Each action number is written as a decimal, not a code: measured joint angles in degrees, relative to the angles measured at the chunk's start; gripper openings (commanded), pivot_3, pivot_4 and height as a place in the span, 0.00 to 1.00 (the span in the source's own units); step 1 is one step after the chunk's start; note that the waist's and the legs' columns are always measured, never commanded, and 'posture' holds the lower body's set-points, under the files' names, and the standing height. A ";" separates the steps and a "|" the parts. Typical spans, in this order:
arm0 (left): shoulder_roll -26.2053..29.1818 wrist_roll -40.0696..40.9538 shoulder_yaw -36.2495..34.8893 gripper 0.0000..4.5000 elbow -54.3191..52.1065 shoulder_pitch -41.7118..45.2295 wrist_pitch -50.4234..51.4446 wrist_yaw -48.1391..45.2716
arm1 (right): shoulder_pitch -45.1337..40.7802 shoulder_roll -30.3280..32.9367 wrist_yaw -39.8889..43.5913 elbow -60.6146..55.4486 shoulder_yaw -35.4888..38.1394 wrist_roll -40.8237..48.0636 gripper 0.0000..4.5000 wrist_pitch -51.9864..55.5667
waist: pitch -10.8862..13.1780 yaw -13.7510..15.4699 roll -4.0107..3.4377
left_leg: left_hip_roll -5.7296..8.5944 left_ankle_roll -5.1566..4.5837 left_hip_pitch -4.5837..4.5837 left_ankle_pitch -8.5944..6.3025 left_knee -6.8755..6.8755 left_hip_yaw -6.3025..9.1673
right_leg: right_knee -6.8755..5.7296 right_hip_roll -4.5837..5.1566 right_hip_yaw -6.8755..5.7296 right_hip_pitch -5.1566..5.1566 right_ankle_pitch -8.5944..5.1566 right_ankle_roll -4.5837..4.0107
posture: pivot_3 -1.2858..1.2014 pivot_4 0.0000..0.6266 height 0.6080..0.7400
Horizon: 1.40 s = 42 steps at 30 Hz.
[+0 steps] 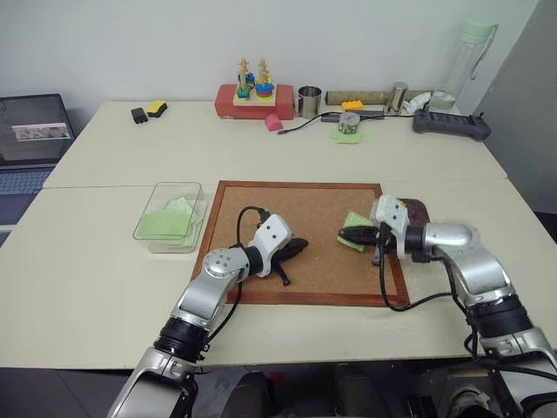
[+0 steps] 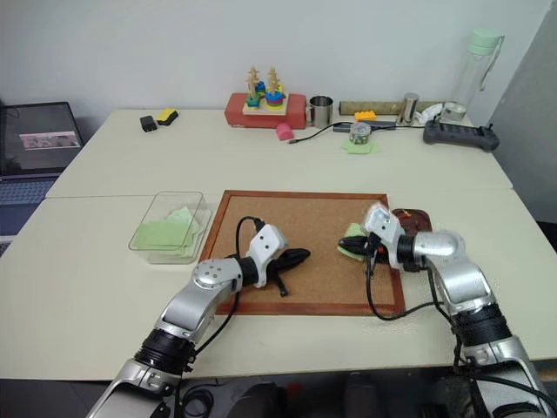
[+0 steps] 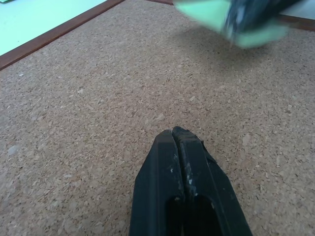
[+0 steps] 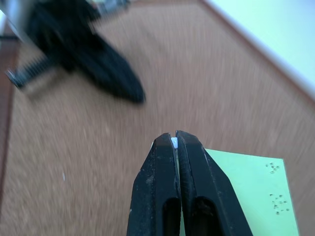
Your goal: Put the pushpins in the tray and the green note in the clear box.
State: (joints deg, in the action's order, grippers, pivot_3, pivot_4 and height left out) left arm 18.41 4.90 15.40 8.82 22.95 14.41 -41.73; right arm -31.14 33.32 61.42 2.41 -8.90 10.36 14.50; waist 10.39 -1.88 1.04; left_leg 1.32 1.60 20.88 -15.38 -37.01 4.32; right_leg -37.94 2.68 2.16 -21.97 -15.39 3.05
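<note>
Pale tabletops (image 1: 104, 287) fill my head cameras, with a white wall behind and a laptop (image 1: 30, 139) off at the far left. On the near table lies the cork board (image 1: 296, 228) in its reddish wooden frame. I see my left gripper (image 1: 300, 246) resting low over the middle of the cork, its two black fingers pressed together with nothing between them; the left wrist camera confirms the tips meet on bare cork.

My right gripper (image 1: 348, 235) sits over the right part of the board, fingers clenched. The green note (image 1: 355, 221) is right at its tips, tilted, near the board's right edge. From the right wrist camera the note (image 4: 251, 191) lies just beside and under the closed fingers, and a tiny pale speck shows between the fingertips (image 4: 170, 147); I cannot tell whether that is a pushpin or whether the note itself is pinched.

The tray (image 1: 416, 211) sits just behind the right gripper, at the board's right frame, mostly hidden by the wrist. The clear box (image 1: 155, 202) stands on the table just left of the board, with pale green papers (image 1: 167, 222) lying inside it.

Along the far table I make out a red toy base with stacked rings (image 1: 247, 97), a metal cup (image 1: 309, 100) and a black power strip (image 1: 451, 124).
</note>
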 measured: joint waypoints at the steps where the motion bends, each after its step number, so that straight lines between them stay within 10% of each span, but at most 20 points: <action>1: -0.10 0.01 -0.03 0.00 0.09 0.14 0.00 0.03 | -0.61 0.22 0.48 -0.83 0.01 0.07 0.00 -0.19 | -0.03 0.02 0.05 | 0.00 0.00 0.00 0.00 0.00 0.02 | 0.01 0.00 -0.02 0.01 0.00 0.00 | 0.52 0.24 1.00; 6: -1.44 2.41 -2.33 0.00 -0.08 0.35 1.47 0.31 | -1.05 1.69 2.39 -2.69 -0.57 -0.21 0.00 -3.01 | -0.03 0.04 0.09 | 0.02 0.00 0.02 0.00 0.00 0.00 | 0.02 0.03 0.00 -0.01 0.00 -0.01 | 0.52 0.24 1.00; 15: -0.40 27.52 -19.08 0.40 -16.58 -1.58 24.79 -0.98 | -1.71 4.47 3.42 -3.19 -4.92 -8.67 0.00 -19.96 | 0.12 0.09 0.20 | 0.00 0.04 0.38 0.01 -0.01 0.05 | 0.04 0.07 -0.06 -0.33 0.01 -0.01 | 0.52 0.24 1.00; 26: -2.59 40.48 -21.66 0.81 -20.53 -2.00 36.57 2.40 | -3.86 4.10 0.11 1.71 -7.18 -15.86 0.00 -40.85 | 0.14 0.20 0.24 | 0.10 0.21 0.44 0.11 -0.02 0.07 | 0.13 0.17 -0.09 -0.31 0.01 -0.01 | 0.52 0.24 1.00; 35: -4.95 39.48 -18.00 0.81 -17.35 1.72 35.57 3.39 | -3.78 4.28 0.68 2.18 -8.87 -15.87 0.00 -44.53 | 0.14 0.20 0.25 | 0.10 0.24 0.43 0.13 -0.02 0.05 | 0.12 0.15 -0.08 -0.31 0.01 -0.02 | 0.52 0.24 1.00; 42: -5.11 36.35 -15.89 0.55 -12.46 3.27 32.63 2.74 | -3.62 4.26 1.01 1.36 -9.90 -15.77 0.00 -44.87 | 0.15 0.16 0.25 | 0.11 0.25 0.44 0.13 -0.02 0.05 | 0.13 0.15 -0.07 -0.32 0.01 -0.02 | 0.52 0.24 1.00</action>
State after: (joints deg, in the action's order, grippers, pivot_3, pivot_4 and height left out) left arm 13.30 41.24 -0.49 -3.63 26.22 47.05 -38.99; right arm -34.76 37.58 62.43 3.77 -18.80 -5.42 -30.36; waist 10.53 -1.72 1.29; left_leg 1.43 1.85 21.32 -15.25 -37.02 4.38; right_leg -37.81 2.83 2.09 -22.29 -15.38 3.03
